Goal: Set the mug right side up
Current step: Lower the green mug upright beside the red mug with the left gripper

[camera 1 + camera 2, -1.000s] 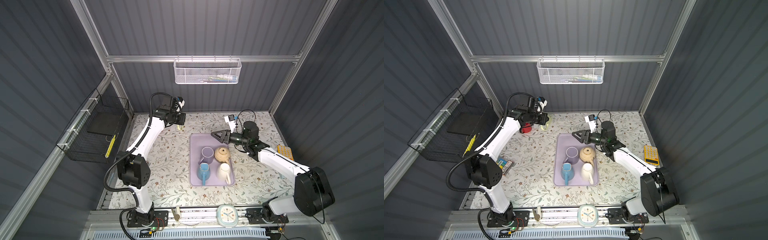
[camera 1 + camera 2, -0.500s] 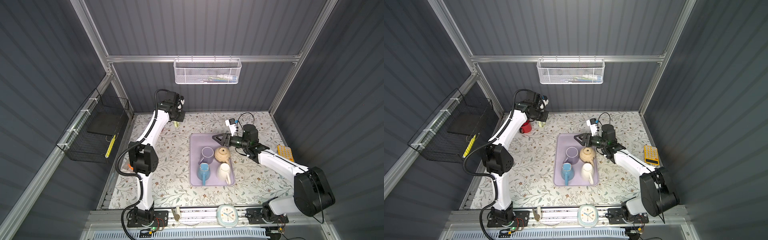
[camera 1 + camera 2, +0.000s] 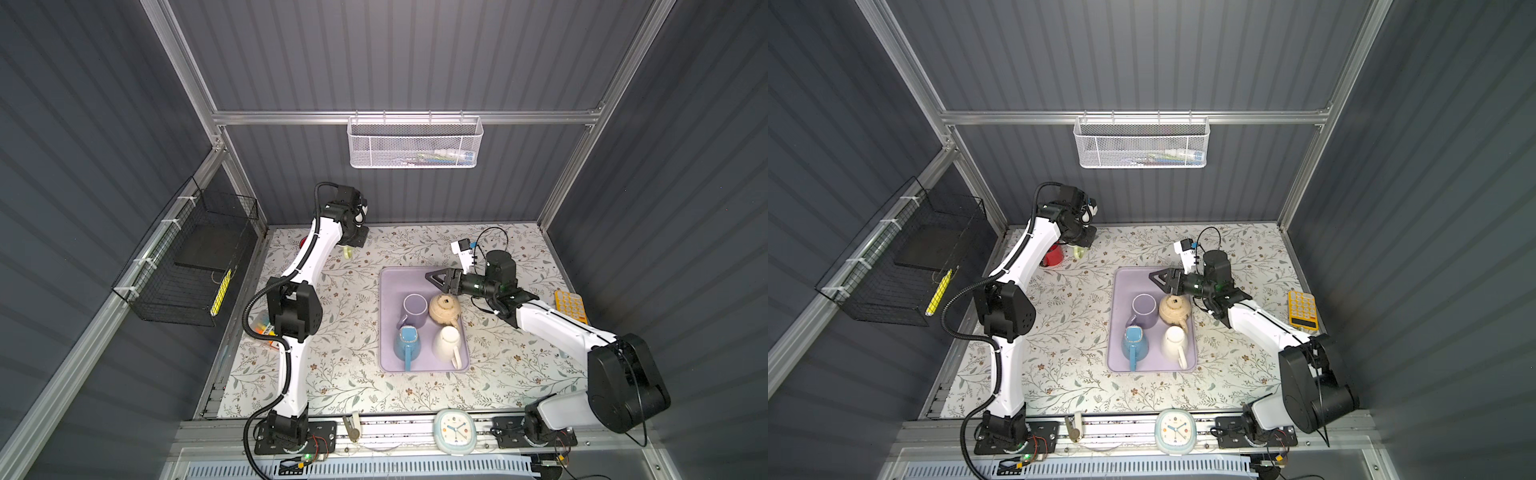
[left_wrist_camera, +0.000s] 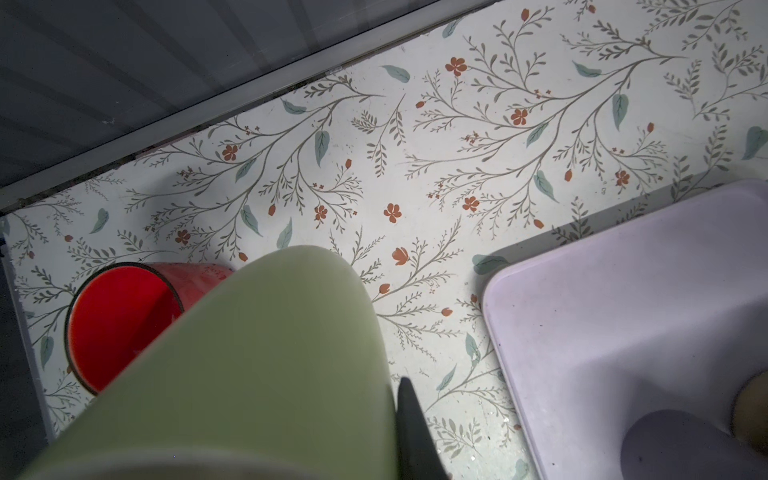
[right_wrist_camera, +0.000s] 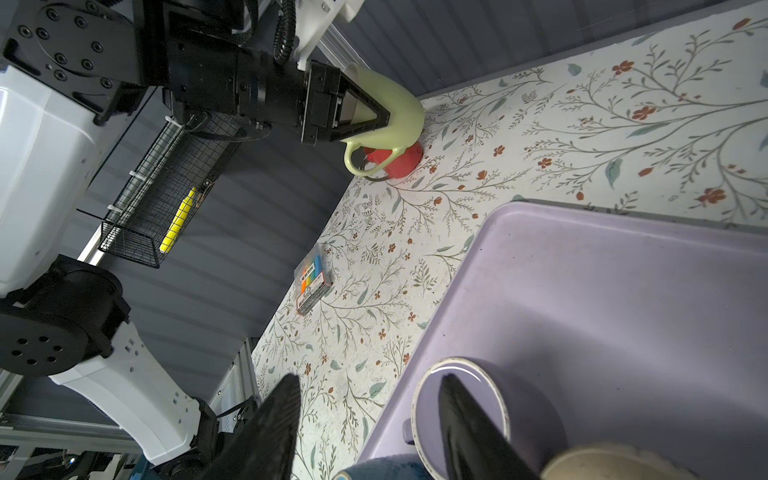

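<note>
**Mug (image 5: 390,110) is in the left claw, out past the tray's far-left corner**

So the pale green mug is clamped in the left claw (image 5: 374,116), which is closed tight on it. In the right wrist view it's tipped over rather than upright. Its handle hangs down in front of a red cup (image 5: 401,160), and its rounded end points away from the claw. I can't tell for sure which way the opening faces. In both top views only a sliver of green (image 3: 347,252) pokes out under the arm, well beyond the far-left corner of the purple tray (image 3: 399,278). The red cup (image 3: 1052,255) is just a bit further from the tray than that. In the left wrist view the mug (image 4: 249,353) fills the lower left of the frame, with the red cup (image 4: 120,320) right behind it on the flowery worktop (image 4: 415,145).

The right claw (image 3: 432,277) hangs over the tray's far edge with its fingers (image 5: 274,424) apart and nothing between them. One fingertip sits over the mouth of a purple mug (image 3: 414,309) in the tray. A tan teapot (image 3: 444,309) sits beside that mug. A blue mug (image 3: 407,343) and a cream mug (image 3: 446,343) take up the tray's near half.
</note>
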